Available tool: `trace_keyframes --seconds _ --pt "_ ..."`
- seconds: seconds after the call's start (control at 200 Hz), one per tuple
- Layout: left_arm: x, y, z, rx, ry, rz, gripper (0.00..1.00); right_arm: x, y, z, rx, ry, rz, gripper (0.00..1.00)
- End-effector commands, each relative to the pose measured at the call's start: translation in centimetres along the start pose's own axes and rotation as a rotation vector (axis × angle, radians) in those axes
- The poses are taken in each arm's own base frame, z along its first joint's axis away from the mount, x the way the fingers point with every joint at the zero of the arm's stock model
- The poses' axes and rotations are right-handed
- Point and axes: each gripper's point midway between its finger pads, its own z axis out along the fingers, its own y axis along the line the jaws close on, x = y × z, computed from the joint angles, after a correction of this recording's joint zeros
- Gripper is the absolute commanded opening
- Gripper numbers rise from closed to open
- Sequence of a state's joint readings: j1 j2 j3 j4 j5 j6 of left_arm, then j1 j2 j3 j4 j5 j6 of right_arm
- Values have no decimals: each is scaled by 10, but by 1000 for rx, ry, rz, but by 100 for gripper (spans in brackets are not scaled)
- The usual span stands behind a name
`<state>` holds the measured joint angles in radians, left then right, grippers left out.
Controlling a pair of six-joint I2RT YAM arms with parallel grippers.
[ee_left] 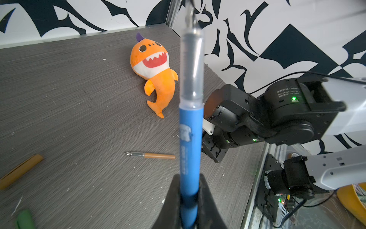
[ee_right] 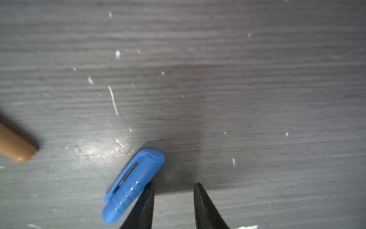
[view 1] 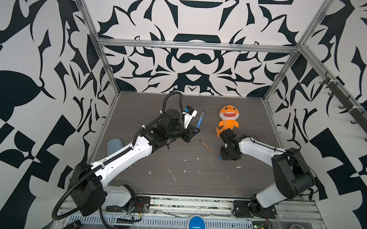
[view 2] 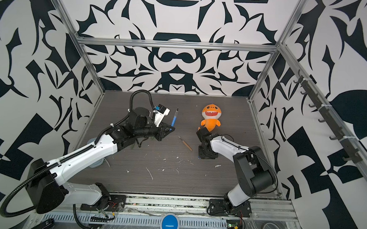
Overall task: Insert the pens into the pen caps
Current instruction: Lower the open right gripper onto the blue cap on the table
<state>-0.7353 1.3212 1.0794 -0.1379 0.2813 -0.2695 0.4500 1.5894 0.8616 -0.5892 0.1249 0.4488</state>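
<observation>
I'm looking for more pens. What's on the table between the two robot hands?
An uncapped orange-brown pen lies on the table between the left gripper, which holds a blue pen, and the right gripper, touching neither. Both top views show it.

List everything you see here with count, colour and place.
blue pen: one, blue, held in the left gripper
orange-brown pen: one, orange-brown, middle of table
blue cap: one, blue, on the table beside the right gripper, outside its jaws
mustard cap: one, mustard, on the table
green item: one, green, cut off, pen or cap unclear
shark plush: one, orange, far side
white scraps: many, white, scattered
left gripper: shut on the blue pen
right gripper: open, empty
</observation>
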Motion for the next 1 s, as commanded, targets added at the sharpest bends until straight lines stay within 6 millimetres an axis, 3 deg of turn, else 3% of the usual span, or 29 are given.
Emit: trace_keyframes --seconds 0.0,0.21,0.39,0.605,0.995 --pt "-6 -7 -6 21 -28 15 0 -20 6 -7 -17 -45 10 37" --pt "-7 -8 -8 18 -32 18 0 -28 7 -29 -47 -85 21 33" --pt "-8 -10 -7 30 -30 18 0 -31 22 -45 -162 -101 28 28" --pt "-7 -12 -8 47 -33 22 0 -32 28 -38 -286 -66 98 30" --pt "-5 -14 -6 58 -24 21 0 -24 25 -20 -291 -15 122 30"
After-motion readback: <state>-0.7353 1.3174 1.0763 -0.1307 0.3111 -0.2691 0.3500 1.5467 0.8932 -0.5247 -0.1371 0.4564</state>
